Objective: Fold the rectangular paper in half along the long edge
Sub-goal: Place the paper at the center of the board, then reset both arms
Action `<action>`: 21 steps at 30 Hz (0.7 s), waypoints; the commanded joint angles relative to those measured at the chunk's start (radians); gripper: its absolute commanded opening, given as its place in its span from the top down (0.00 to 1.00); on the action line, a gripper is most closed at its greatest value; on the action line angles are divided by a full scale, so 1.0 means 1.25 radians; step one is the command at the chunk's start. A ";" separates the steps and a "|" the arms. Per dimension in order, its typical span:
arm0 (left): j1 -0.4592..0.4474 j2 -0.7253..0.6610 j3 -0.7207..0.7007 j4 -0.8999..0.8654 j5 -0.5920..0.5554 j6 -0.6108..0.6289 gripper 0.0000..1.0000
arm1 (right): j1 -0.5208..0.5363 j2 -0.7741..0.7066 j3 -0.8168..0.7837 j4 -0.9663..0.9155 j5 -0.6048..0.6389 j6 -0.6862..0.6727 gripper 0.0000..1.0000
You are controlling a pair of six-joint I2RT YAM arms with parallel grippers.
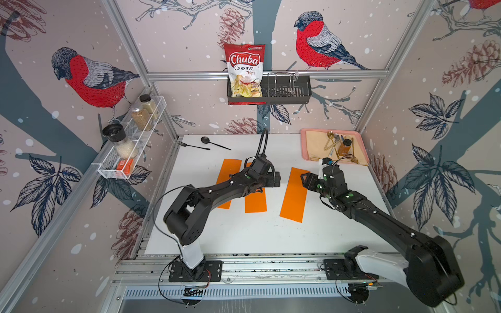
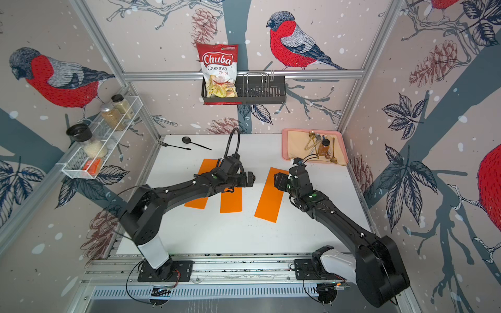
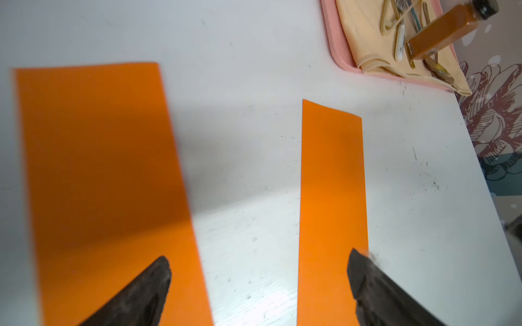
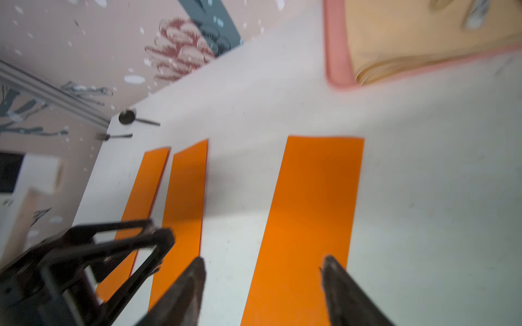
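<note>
Right wrist view: your right gripper (image 4: pixel 264 259) gapes over the orange paper (image 4: pixel 310 197) nearest the pink tray (image 4: pixel 336 56); left gripper (image 3: pixel 258 254) gapes too.

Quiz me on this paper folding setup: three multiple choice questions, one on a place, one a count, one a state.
1. Where on the table is the pink tray?
A. far right corner
B. near left corner
C. dead centre
2. How many orange paper strips lie on the table?
A. two
B. three
C. five
3. How is the left hand?
A. open, gripping nothing
B. shut on a strip
C. shut, empty
Answers:
1 A, it sits by the back and right walls.
2 B, three lie side by side.
3 A, its fingers stand wide apart.
</note>
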 commanded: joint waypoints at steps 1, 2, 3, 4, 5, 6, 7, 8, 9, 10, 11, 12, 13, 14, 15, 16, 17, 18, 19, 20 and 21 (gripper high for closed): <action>0.014 -0.139 -0.070 -0.011 -0.227 0.071 0.01 | -0.029 -0.037 0.053 -0.106 0.285 0.005 0.00; 0.015 -0.195 -0.107 0.008 -0.289 0.084 0.01 | -0.046 -0.046 0.069 -0.123 0.348 0.008 0.00; 0.018 -0.244 -0.149 0.030 -0.345 0.096 0.01 | -0.063 -0.051 0.082 -0.140 0.399 0.017 0.00; 0.025 -0.297 -0.176 0.030 -0.390 0.104 0.01 | -0.084 -0.053 0.098 -0.158 0.463 0.029 0.00; 0.030 -0.344 -0.206 0.037 -0.437 0.115 0.01 | -0.104 -0.054 0.110 -0.172 0.512 0.040 0.00; 0.031 -0.387 -0.227 0.044 -0.485 0.125 0.01 | -0.123 -0.057 0.111 -0.166 0.533 0.035 0.00; 0.031 -0.429 -0.251 0.047 -0.548 0.125 0.01 | -0.148 -0.065 0.097 -0.123 0.513 -0.010 0.00; 0.031 -0.471 -0.267 0.042 -0.616 0.110 0.01 | -0.175 -0.074 0.065 -0.052 0.457 -0.083 0.00; 0.032 -0.507 -0.280 0.023 -0.667 0.077 0.01 | -0.206 -0.077 0.032 0.017 0.397 -0.141 0.00; 0.039 -0.547 -0.315 0.056 -0.676 0.091 0.01 | -0.233 -0.081 -0.019 0.112 0.346 -0.204 0.00; 0.043 -0.590 -0.379 0.200 -0.659 0.224 0.01 | -0.255 -0.083 -0.078 0.213 0.305 -0.252 0.00; 0.045 -0.627 -0.456 0.345 -0.630 0.344 0.01 | -0.269 -0.084 -0.125 0.287 0.267 -0.303 0.00; 0.046 -0.669 -0.552 0.516 -0.595 0.462 0.02 | -0.274 -0.083 -0.168 0.347 0.243 -0.366 0.00; 0.047 -0.711 -0.634 0.632 -0.571 0.544 0.02 | -0.275 -0.078 -0.201 0.393 0.251 -0.398 0.00; 0.053 -0.743 -0.682 0.667 -0.570 0.569 0.02 | -0.279 -0.070 -0.221 0.421 0.274 -0.394 0.00; 0.075 -0.763 -0.720 0.704 -0.578 0.584 0.01 | -0.293 -0.056 -0.239 0.440 0.270 -0.377 0.00; 0.107 -0.771 -0.751 0.726 -0.564 0.584 0.01 | -0.309 -0.040 -0.254 0.455 0.240 -0.362 0.00; 0.138 -0.767 -0.778 0.747 -0.529 0.589 0.01 | -0.321 -0.024 -0.263 0.469 0.213 -0.351 0.00; 0.164 -0.758 -0.803 0.749 -0.490 0.589 0.01 | -0.327 -0.004 -0.273 0.485 0.192 -0.348 0.00; 0.179 -0.739 -0.818 0.753 -0.482 0.584 0.01 | -0.326 0.013 -0.285 0.510 0.187 -0.344 0.00; 0.186 -0.717 -0.827 0.761 -0.494 0.576 0.01 | -0.325 0.030 -0.299 0.543 0.182 -0.344 0.00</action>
